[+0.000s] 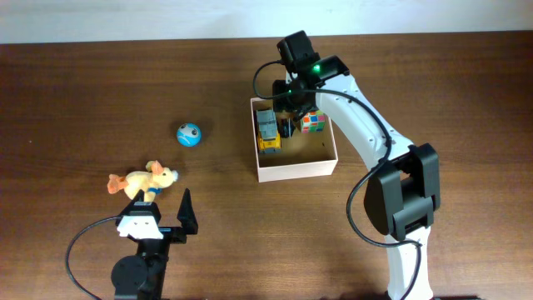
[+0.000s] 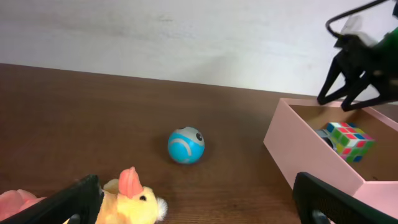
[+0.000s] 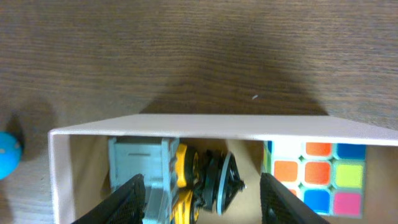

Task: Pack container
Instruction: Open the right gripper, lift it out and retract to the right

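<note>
Table [image 1: 83, 83]: dark brown wood grain, filling nearly the whole overhead view. A pale strip is seen beyond its far edge.

Three items are noted resting directly on the surface.

The container [image 1: 296, 170]: a square, shallow, open-topped box, pale pink outside and tan inside. It is set right of centre, toward the far side, with its walls roughly square to the table edge.

A small blue ball [image 1: 189, 134] with a grey patch is found left of the box, at about the same depth and well apart from it.

A yellow-orange plush toy [image 1: 143, 181] is laid lengthwise, nearer and further left than the ball, close to it but not touching.
</note>
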You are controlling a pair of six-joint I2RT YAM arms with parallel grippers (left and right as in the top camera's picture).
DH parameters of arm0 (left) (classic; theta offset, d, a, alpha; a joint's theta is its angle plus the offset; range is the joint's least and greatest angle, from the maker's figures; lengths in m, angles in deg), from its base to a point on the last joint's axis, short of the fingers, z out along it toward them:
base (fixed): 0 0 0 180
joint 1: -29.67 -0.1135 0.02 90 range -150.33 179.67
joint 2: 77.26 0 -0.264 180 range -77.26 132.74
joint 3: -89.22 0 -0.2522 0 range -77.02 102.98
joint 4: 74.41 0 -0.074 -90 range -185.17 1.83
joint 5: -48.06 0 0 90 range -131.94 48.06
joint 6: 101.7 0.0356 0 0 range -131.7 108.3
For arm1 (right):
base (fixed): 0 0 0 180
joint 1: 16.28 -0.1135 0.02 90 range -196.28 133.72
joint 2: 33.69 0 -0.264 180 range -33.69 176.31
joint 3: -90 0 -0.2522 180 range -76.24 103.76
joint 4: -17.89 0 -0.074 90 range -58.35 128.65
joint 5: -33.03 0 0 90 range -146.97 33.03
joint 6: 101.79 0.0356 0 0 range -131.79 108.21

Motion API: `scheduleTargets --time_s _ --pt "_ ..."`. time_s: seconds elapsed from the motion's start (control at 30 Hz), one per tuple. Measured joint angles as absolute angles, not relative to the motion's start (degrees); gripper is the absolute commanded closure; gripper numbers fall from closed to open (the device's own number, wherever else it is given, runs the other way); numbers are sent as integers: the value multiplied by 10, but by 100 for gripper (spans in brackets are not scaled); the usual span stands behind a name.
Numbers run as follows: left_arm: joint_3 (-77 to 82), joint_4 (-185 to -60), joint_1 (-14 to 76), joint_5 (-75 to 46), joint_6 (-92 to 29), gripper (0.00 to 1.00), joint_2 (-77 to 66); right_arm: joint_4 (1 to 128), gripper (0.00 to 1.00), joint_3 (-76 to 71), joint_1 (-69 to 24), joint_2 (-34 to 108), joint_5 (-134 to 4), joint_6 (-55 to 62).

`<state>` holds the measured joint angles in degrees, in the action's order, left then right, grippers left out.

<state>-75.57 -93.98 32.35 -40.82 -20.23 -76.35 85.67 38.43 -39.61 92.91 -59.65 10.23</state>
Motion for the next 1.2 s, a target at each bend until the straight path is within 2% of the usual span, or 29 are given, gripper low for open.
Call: scheduleTargets --time_s 0.23,0.5,0.57,0.87,1.2 --pt "-756 -940 323 -408 -202 1 -764 954 40 493 -396 930 -583 94" --pt "-756 -940 323 -408 -202 1 -764 1104 36 604 -374 930 -483 86" --pt "-756 -940 323 -408 -202 1 -764 1132 32 610 -354 930 -469 85" --pt "-756 -940 323 -408 -202 1 -764 1203 0 610 -287 930 -408 105" --pt "-756 -940 323 -408 -202 1 -764 1248 1 610 -164 930 -386 247"
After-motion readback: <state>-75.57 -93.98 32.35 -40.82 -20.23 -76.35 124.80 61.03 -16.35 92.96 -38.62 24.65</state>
